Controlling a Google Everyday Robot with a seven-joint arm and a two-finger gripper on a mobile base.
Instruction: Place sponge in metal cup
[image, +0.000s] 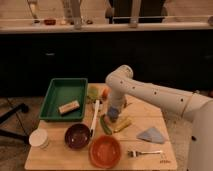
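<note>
A dim room with a dark counter along the back wall lies behind a wooden bench (150, 117). The white arm reaches in from the right side and bends down so that the hand (114, 117) hangs low over the bench's middle. It is nearly shut, and whether it is holding anything thin cannot be told.

Just beside the hand, toward the near-right corner, lies a long yellow toy food, like a corn cob or banana. Its long axis runs diagonally, from the near-left toward the far-right. A tan block (69, 106) in the green tray (56, 90) at the far-left corner is probably the sponge.

The pale metal cup (39, 138) stands upright at the near-left corner, well apart from the hand. The purple bowl (77, 136) sits between the two, with the orange bowl (105, 151) at the near edge. The carry would therefore run leftward and toward the near edge.
</note>
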